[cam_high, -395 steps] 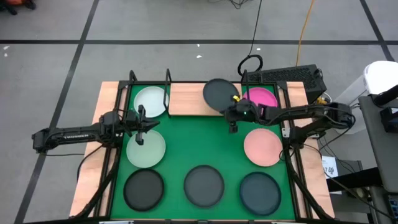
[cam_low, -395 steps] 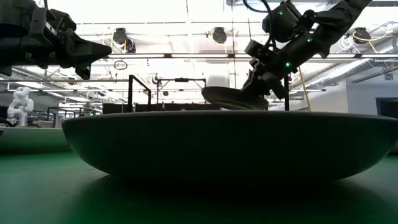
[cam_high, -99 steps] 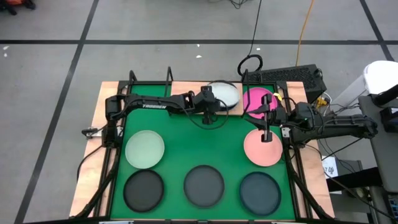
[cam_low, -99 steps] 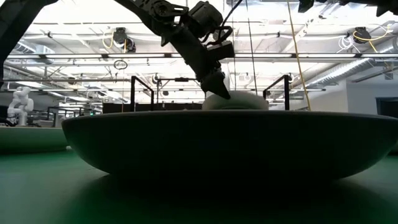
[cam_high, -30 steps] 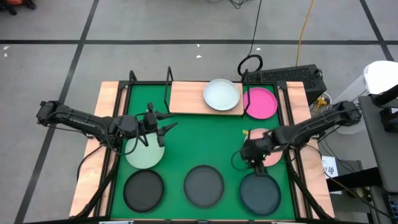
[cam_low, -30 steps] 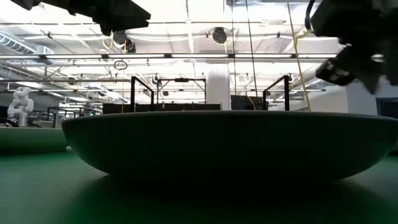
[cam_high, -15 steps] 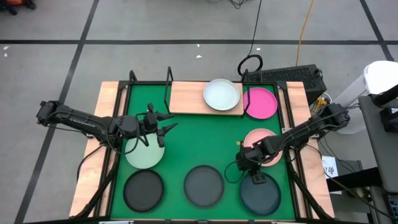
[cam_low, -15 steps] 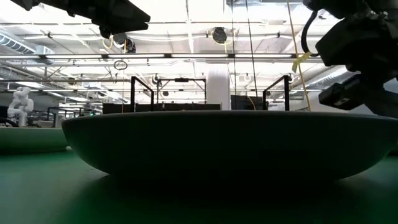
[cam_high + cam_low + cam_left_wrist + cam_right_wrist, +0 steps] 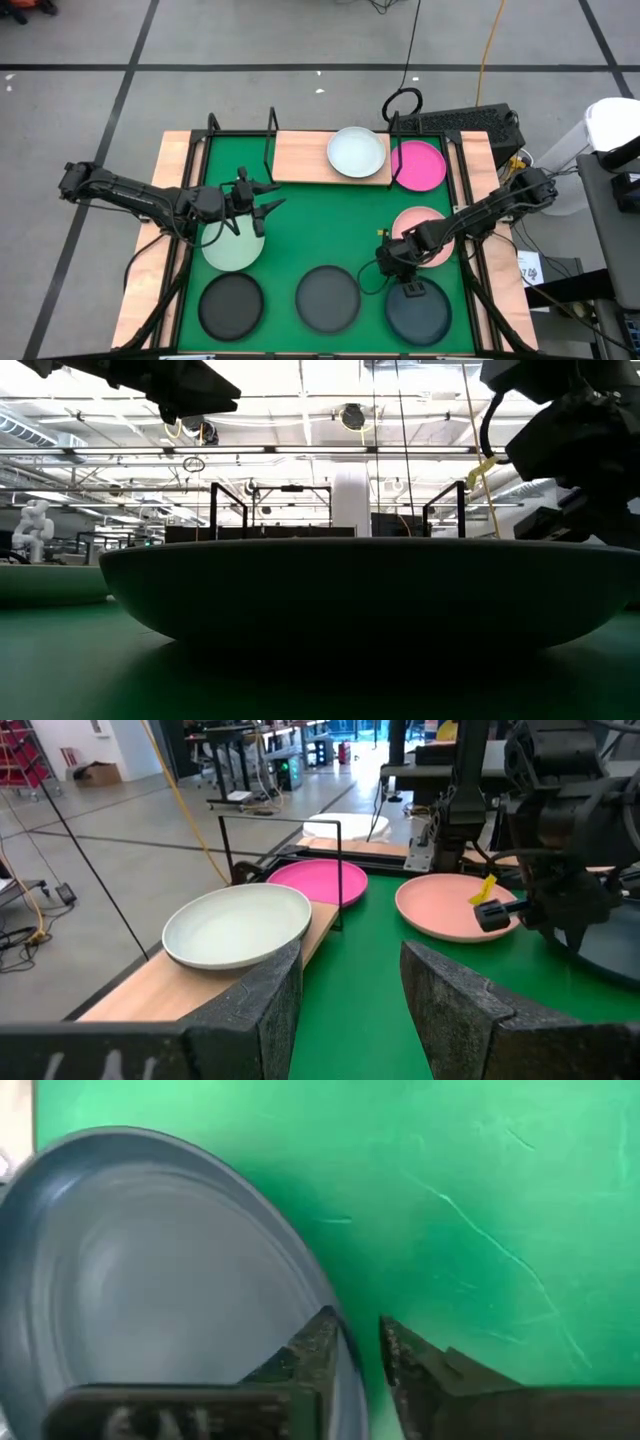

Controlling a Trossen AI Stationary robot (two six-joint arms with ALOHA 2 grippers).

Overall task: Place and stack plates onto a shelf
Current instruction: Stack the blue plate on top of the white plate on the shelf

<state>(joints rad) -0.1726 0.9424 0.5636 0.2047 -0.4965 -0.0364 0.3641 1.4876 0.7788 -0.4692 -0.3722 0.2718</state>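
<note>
My right gripper (image 9: 409, 287) is low over the far rim of the near-right dark grey plate (image 9: 420, 312). In the right wrist view its fingers (image 9: 355, 1330) stand narrowly open, one inside the rim and one outside. My left gripper (image 9: 262, 212) is open and empty above the far edge of a mint-green plate (image 9: 233, 246) on the mat. A white plate (image 9: 357, 151) lies on the shelf's wood board (image 9: 300, 160). The magenta plate (image 9: 418, 165) lies past the shelf's right end. The light pink plate (image 9: 428, 232) lies on the mat beside my right arm. My right gripper comes from above, pointing down, and straddles the dark grey plate's far rim (image 9: 340, 1342), one finger inside and one outside. A strip of green mat shows between the rim and the outer finger. I cannot tell whether the inner finger touches the plate, which lies flat on the mat.
Two more dark grey plates (image 9: 231, 305) (image 9: 328, 297) lie along the mat's near edge; one fills the low view (image 9: 360, 590). Black rod uprights (image 9: 270, 125) stand at the shelf's ends. The mat's middle (image 9: 330, 220) holds no plates.
My right gripper has moved toward the table's near edge and down, from over the shelf to the far rim of the near-right dark grey plate. The white plate has moved from the mat's far-left corner to the shelf.
</note>
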